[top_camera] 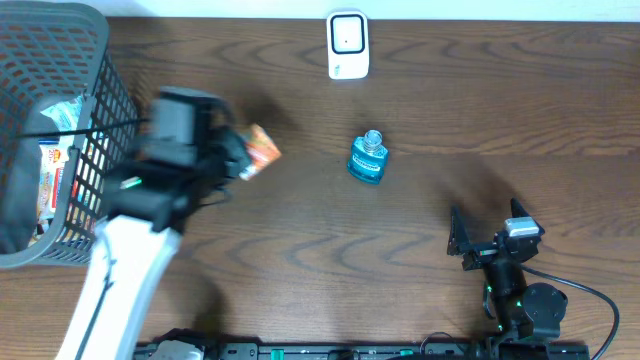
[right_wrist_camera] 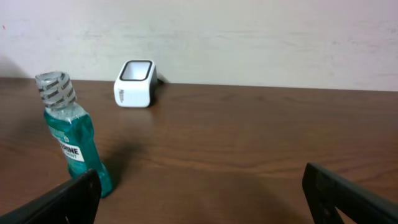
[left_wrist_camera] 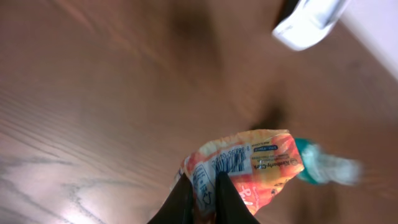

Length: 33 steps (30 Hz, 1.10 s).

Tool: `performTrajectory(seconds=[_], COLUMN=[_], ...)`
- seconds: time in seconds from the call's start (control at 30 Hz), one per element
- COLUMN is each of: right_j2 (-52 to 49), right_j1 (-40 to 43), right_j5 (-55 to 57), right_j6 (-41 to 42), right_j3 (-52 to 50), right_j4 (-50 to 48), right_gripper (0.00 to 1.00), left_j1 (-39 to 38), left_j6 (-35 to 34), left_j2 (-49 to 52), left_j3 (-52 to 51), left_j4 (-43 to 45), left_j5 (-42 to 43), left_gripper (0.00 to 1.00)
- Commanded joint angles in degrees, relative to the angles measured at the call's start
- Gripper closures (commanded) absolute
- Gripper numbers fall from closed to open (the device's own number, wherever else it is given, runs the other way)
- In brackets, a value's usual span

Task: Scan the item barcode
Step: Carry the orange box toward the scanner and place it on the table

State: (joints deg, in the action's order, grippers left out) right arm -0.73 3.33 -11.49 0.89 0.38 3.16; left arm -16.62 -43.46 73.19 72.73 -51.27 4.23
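Left pincer [left_wrist_camera: 204, 194] clamped on orange packet [left_wrist_camera: 261, 158], right pincer [right_wrist_camera: 202, 177] wide apart, dark wood-grain table [top_camera: 450, 90], pale wall [right_wrist_camera: 249, 31]

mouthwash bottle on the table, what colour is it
The mouthwash bottle is teal-blue with a clear ribbed cap; clearest in the right wrist view.

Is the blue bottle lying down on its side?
No, the blue bottle stands upright on the table, with its clear cap pointing up.
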Motion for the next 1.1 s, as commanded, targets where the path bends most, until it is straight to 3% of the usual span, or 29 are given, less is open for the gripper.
performTrajectory(seconds=[0.0,0.13,0.27,0.43,0.47,0.5,0.6,0.67,0.87,1.07], right_j2=[0.1,0.1,0.1,0.1,0.1,0.1,0.1,0.1,0.1,0.1], right_j1=[0.0,0.0,0.0,0.0,0.0,0.0,0.0,0.0,0.0,0.0], right_j5=[0.5,0.5,0.5,0.5,0.5,0.5,0.5,0.5,0.5,0.5], right_j6=[0.8,0.8,0.8,0.8,0.8,0.8,0.8,0.8,0.8,0.8], right_j3=[-0.1,-0.1,-0.1,-0.1,-0.1,-0.1,-0.1,-0.1,-0.1,-0.1], right_j4=[0.2,0.1,0.1,0.1,0.1,0.1,0.1,0.1,0.2,0.1], right_gripper=[0.01,0.01,0.01,0.01,0.01,0.01,0.01,0.01,0.01,0.01], left_j1=[-4.4,-9.3,-11.5,-12.6,-12.7,-12.7,-12.2,-11.7,-10.1,-6.1], left_j6=[-8.7,-21.5,-28.4,-31.0,-31.0,-31.0,-30.8,-30.7,-22.0,-0.4], left_j2=[4.4,12.9,19.1,24.1,24.7,24.9,24.3,22.9,13.1,-0.5], left_j3=[-5.2,-8.4,-8.4,-8.4,-8.4,-8.4,-8.4,-8.4,-7.5,-2.5], left_j4=[3.9,10.5,14.0,19.9,20.4,20.5,20.5,20.5,20.5,20.5], left_j5=[-3.4,-2.8,0.3,4.6,4.5,4.3,5.0,6.8,5.0,-7.0], left_gripper=[0.93,0.93,0.93,0.92,0.83,0.56,0.11,0.03,0.01,0.0])
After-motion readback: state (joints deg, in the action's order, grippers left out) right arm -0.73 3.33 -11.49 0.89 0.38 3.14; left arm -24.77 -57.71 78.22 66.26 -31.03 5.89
